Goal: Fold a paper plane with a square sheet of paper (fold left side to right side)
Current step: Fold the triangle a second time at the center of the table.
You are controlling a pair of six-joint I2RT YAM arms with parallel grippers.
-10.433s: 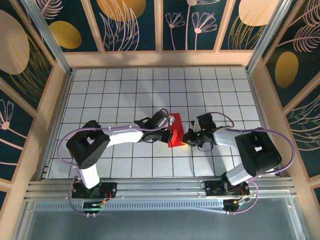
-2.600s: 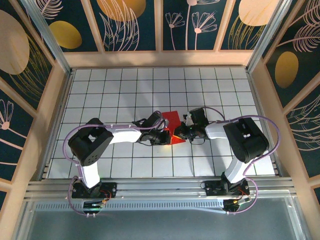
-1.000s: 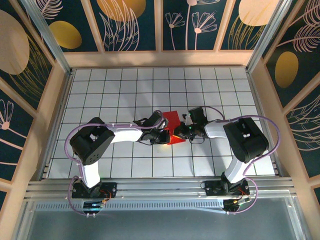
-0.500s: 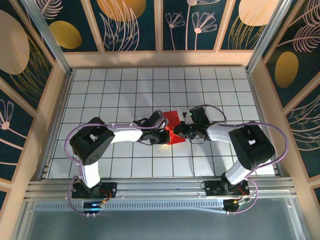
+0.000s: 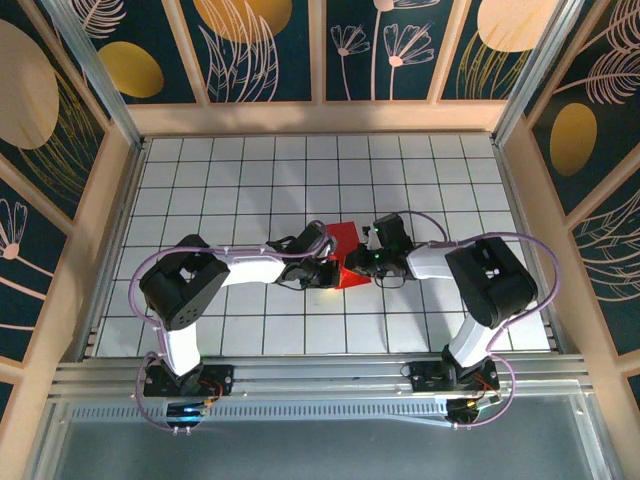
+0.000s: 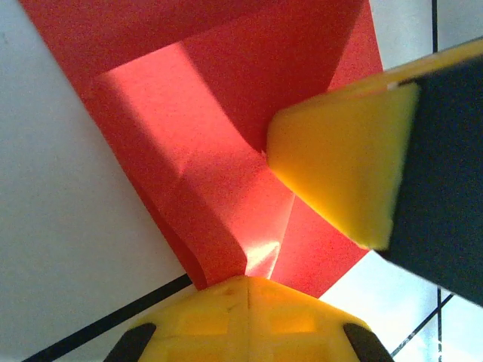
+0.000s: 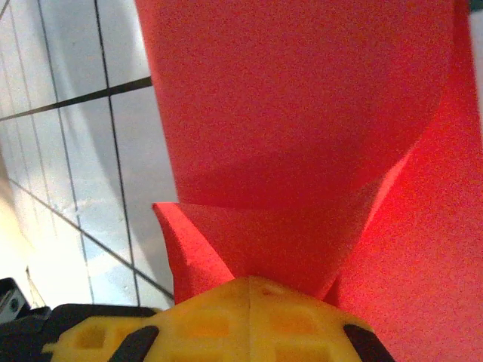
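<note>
The square sheet of paper [image 5: 346, 240] lies partly folded at the middle of the tiled table, between my two grippers. In the left wrist view the red paper [image 6: 204, 151] has a flap curling up, and my left gripper [image 6: 249, 282] is shut on its near edge. A yellow finger [image 6: 339, 166] of the right gripper reaches in from the right. In the right wrist view the red paper [image 7: 302, 128] bows upward in layers, and my right gripper [image 7: 249, 282] is shut on a folded edge. From above, the left gripper [image 5: 328, 268] and the right gripper [image 5: 362, 262] nearly meet over the sheet.
The white grid-tiled table [image 5: 240, 180] is walled by wooden rails [image 5: 320, 117] at the back and sides. An aluminium rail [image 5: 320, 375] runs along the near edge by the arm bases.
Since ten seconds ago both grippers and the paper have shifted slightly left. In the last half second the right gripper edged slightly left.
</note>
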